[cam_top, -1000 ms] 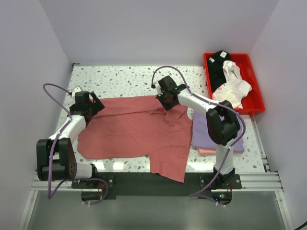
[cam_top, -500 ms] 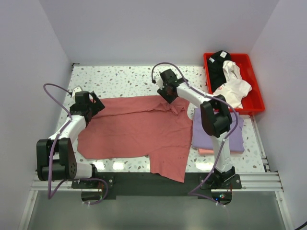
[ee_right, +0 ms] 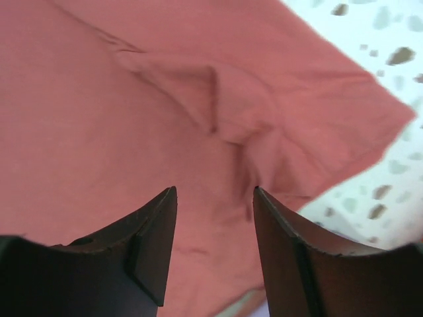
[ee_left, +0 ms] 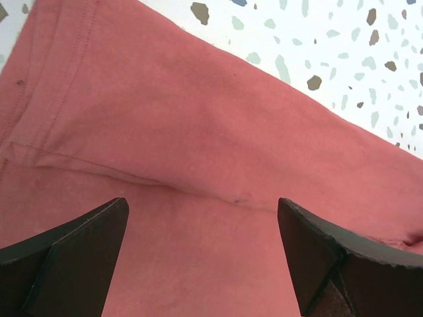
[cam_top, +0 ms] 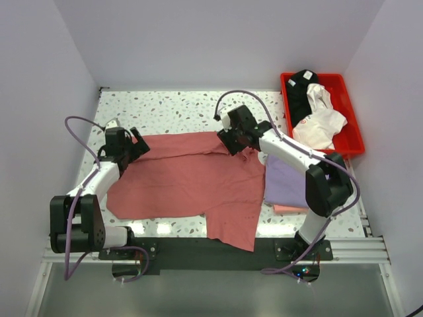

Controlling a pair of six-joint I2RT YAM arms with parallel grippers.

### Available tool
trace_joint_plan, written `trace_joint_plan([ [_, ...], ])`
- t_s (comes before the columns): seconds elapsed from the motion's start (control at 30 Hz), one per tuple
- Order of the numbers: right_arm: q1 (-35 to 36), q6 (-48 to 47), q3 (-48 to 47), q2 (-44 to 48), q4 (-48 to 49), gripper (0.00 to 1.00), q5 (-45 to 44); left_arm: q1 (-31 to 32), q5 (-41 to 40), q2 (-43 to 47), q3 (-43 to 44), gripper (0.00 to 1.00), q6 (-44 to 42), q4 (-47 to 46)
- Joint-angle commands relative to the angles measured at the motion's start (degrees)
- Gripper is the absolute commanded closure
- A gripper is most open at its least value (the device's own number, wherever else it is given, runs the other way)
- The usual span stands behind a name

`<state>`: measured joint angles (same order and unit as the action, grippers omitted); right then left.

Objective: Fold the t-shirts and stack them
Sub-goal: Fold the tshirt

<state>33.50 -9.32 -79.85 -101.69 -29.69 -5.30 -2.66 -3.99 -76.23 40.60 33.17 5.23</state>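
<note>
The dusty red t-shirt lies spread out in the middle of the top view, on the speckled table. Its lower right part reaches down onto the black strip at the bottom.

The left gripper is on the left side of the top view, over the upper left corner of the red shirt. Its jaws are wide apart and there is nothing in them. In its own camera, only flat red cloth with a seam shows between the two dark fingers.

The right gripper is in the upper middle of the top view, over the upper right corner of the red shirt. The cloth is bunched up a little there. Its jaws are apart too, and they hold nothing.

To the right of the red shirt lies a folded lavender t-shirt. It sits on a pale pink t-shirt that peeks out at the bottom.

In the upper right corner is a red tray. A white t-shirt and a black t-shirt lie crumpled in it.
</note>
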Motion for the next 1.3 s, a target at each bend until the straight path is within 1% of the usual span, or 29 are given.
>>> trace_joint_plan([
  [0.0, 2.01, 6.51, 4.44, 0.80, 7.70, 0.48, 8.47, 0.28, 2.58, 1.61, -0.35, 0.00, -1.35, -2.95],
  [0.13, 2.36, 4.84, 0.42, -4.56, 8.33, 0.54, 6.27, 0.20, 2.93, 2.57, -0.87, 0.00, -1.53, -2.86],
  [0.17, 2.36, 3.36, -0.64, -7.18, 7.73, 0.55, 6.35, 0.28, 2.67, 2.66, -1.05, 0.00, -1.61, -2.86],
  [0.27, 2.45, 0.54, -4.07, -10.45, 7.63, 0.55, 5.48, 0.19, 1.97, 2.66, -1.05, 0.00, -1.79, -2.42],
  [0.3, 2.54, -0.16, -4.69, -11.94, 7.89, 0.55, 3.91, 0.28, 1.88, 2.66, -1.05, 0.00, -1.79, -2.42],
  [0.63, 2.54, -5.97, -10.14, -17.04, 6.67, 0.59, 0.12, 0.20, 1.18, 1.78, -1.05, 0.00, -2.14, -2.60],
  [0.8, 2.54, -6.67, -11.20, -18.02, 5.09, 0.64, 0.02, 0.28, 0.83, 1.17, -0.87, 0.00, -2.32, -2.42],
  [0.9, 2.54, -7.11, -11.81, -18.46, 2.72, 0.65, 0.99, 0.19, 0.74, 1.25, -0.78, 0.00, -2.32, -2.42],
  [1.03, 2.72, -7.29, -9.27, -16.88, 2.88, 0.64, 1.96, 0.19, 0.91, 1.08, -0.79, 0.00, -2.32, -2.60],
  [1.27, 2.98, -7.82, -8.74, -15.47, 1.66, 0.63, 0.73, 0.20, 0.91, 0.82, -0.87, 0.00, -2.41, -2.60],
])
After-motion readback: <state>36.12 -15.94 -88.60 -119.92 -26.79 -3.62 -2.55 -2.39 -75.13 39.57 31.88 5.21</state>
